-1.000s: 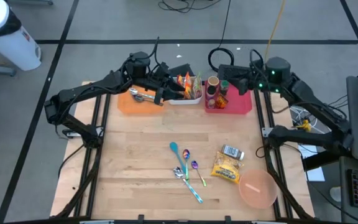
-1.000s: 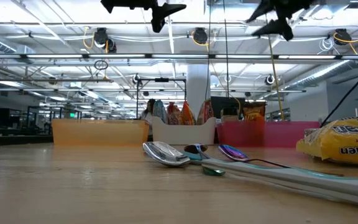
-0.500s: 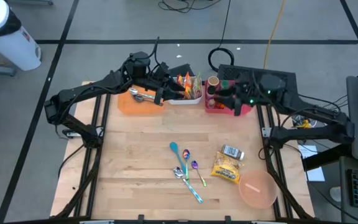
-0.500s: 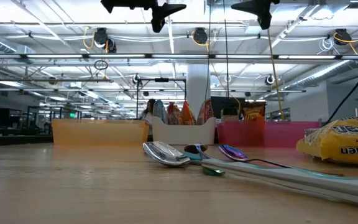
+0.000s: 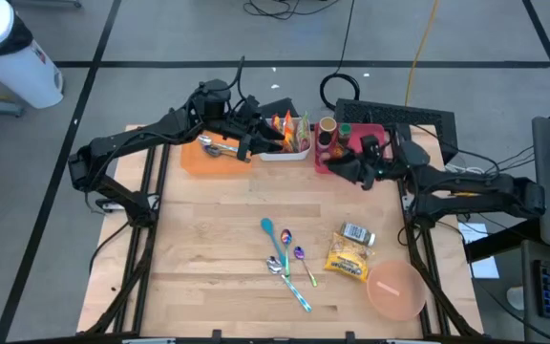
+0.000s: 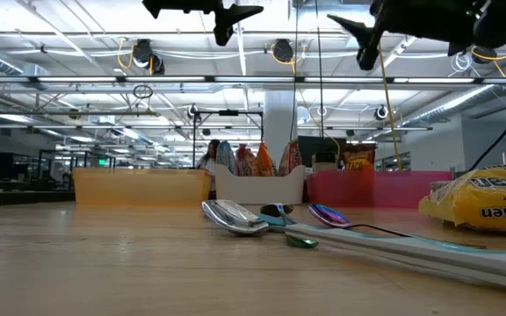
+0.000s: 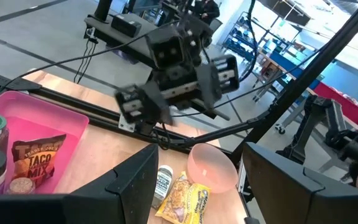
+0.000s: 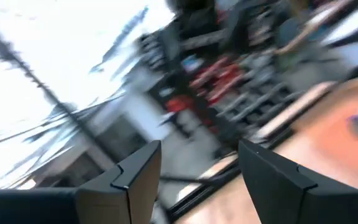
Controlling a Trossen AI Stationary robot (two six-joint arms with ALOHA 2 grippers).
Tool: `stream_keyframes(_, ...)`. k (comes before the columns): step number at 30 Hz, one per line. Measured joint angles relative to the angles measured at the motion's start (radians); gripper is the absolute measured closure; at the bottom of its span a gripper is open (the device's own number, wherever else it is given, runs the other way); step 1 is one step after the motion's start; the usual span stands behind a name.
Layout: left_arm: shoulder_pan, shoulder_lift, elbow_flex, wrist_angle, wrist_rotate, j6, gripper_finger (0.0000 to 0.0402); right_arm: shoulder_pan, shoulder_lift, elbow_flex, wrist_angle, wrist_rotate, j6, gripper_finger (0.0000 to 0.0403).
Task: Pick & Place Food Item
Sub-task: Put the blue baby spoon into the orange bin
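On the counter [image 5: 208, 239], the yellow noodle packet [image 5: 348, 258] lies well apart from the pink bin [image 5: 375, 164], toward the pink bowl [image 5: 395, 290]. The right end effector [image 5: 344, 167] hangs over that bin's front edge, parted, holding nothing. The left end effector [image 5: 254, 141], also parted and empty, waits beside the bin.

Left hand [image 5: 256, 143] over white bin [image 5: 289, 145]; right hand [image 5: 344, 168] over pink bin [image 5: 382, 164]

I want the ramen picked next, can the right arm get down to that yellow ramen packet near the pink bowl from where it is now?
Probably yes. The right gripper hangs open over the pink bin, and bare table lies between it and the ramen packet; only the small can sits close beside.
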Motion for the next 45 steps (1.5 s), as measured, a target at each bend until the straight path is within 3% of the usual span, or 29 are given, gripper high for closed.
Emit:
stream_keyframes(5,0.000,0.000,0.000,0.000,0.000,0.000,0.0158,0.023,-0.002,-0.036,0.164,-0.232,0.035,0.0197)
stream_keyframes(8,0.000,0.000,0.000,0.000,0.000,0.000,0.0158,0.057,-0.007,-0.036,0.178,-0.290,0.045,0.0198)
stream_keyframes(19,0.000,0.000,0.000,0.002,0.000,0.004,0.0158,0.141,-0.012,-0.017,0.172,-0.283,-0.025,0.0198)
stream_keyframes(22,0.000,0.001,0.000,0.054,-0.052,0.031,0.0158,0.141,-0.012,0.011,0.171,-0.264,-0.029,0.0198)
stream_keyframes(25,-0.006,0.001,0.000,0.116,-0.125,-0.047,0.0158,0.141,-0.012,0.049,0.148,-0.257,-0.064,0.0198)
stream_keyframes(30,-0.007,0.001,0.000,0.265,-0.192,-0.260,0.0158,0.141,-0.012,0.155,-0.047,-0.257,-0.175,0.0198)
stream_keyframes(35,-0.015,0.001,0.000,0.411,-0.245,-0.540,0.0158,0.140,-0.012,0.320,-0.463,-0.187,-0.403,0.0198)
stream_keyframes(39,-0.021,-0.001,0.000,0.530,-0.217,-0.543,0.0158,0.140,-0.012,0.431,-0.697,-0.063,-0.594,0.0198)
stream_keyframes(45,-0.111,-0.017,-0.001,0.544,-0.193,-0.479,0.0158,0.140,-0.015,0.505,-0.763,0.005,-0.679,0.0197)
